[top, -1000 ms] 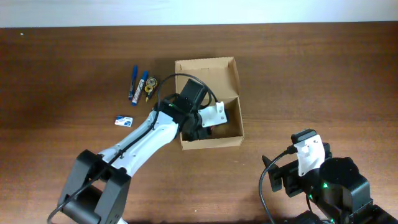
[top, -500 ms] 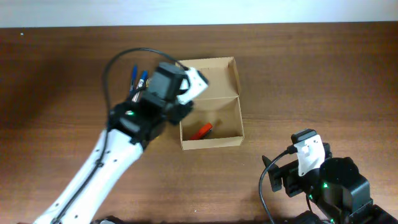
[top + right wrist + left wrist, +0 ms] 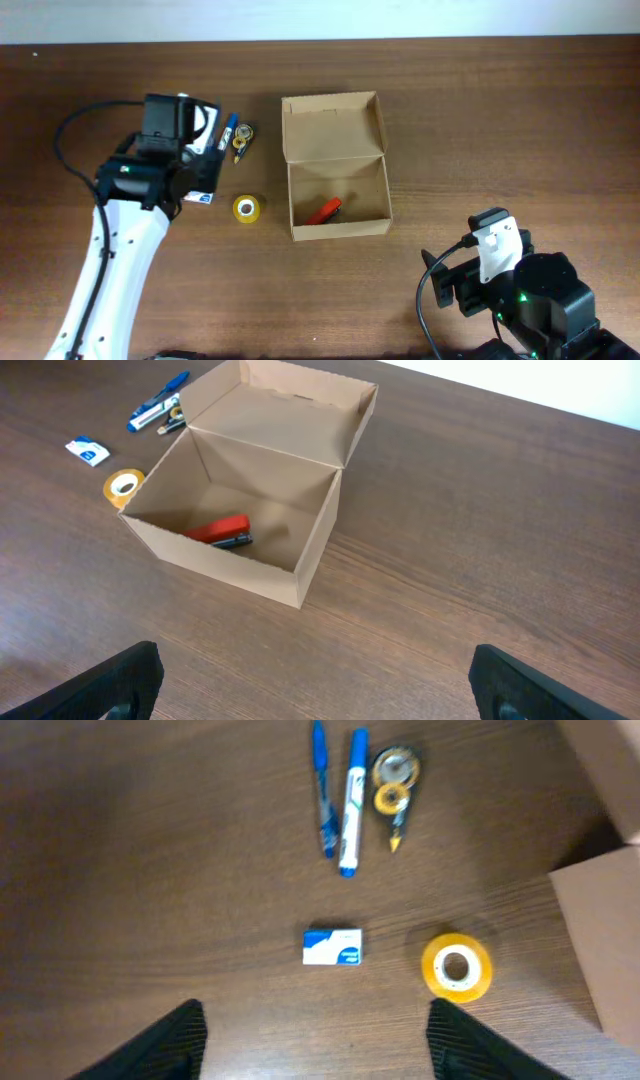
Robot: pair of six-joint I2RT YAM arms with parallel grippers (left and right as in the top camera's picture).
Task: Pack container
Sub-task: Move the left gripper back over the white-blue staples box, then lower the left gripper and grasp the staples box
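Your container (image 3: pixel 365 190) sits mid-table, lid flap laid open toward the far edge, w/ 1 red-and-black item (image 3: pixel 325 210) on its floor near the front wall. Just left of it on the wood lies a yellow tape roll (image 3: pixel 247 208), then a small blue-and-white box (image 3: pixel 332 946) near that. Farther back, a blue pen (image 3: pixel 322 790) and a blue-and-white marker (image 3: pixel 350 805) lie side by side, w/ a round yellow-and-grey dispenser (image 3: pixel 392 785) next to them. Your left gripper (image 3: pixel 315 1045) hovers over these loose bits, fingers apart, nothing btwn them. Your right gripper (image 3: pixel 315 685) is well apart at near right, facing the container, jaws wide, empty.
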